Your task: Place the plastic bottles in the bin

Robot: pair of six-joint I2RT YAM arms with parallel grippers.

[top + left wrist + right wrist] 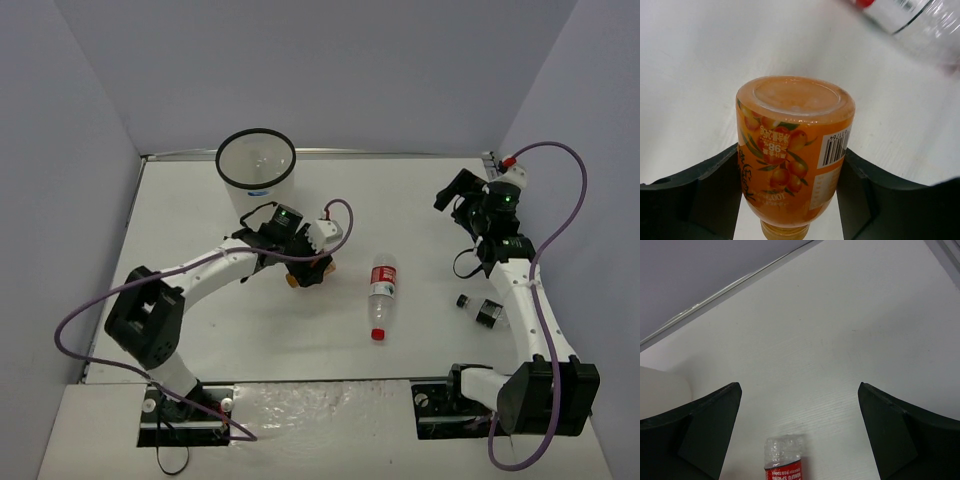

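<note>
The short orange bottle (303, 276) is held over the white table just below the bin (256, 170), a translucent white cylinder with a black rim. My left gripper (306, 268) is shut on the orange bottle (792, 145), one dark finger pressed against each side, its flat bottom tilted up toward the camera. A clear bottle with a red label and cap (381, 296) lies mid-table; its bottom end shows in the right wrist view (784, 457). Another small clear bottle (483, 311) lies by the right arm. My right gripper (458, 196) hangs open over bare table at the far right (800, 390).
Grey walls close the table at the back and sides. The red-label bottle (920, 20) lies close beyond the orange one in the left wrist view. Purple cables loop off both arms.
</note>
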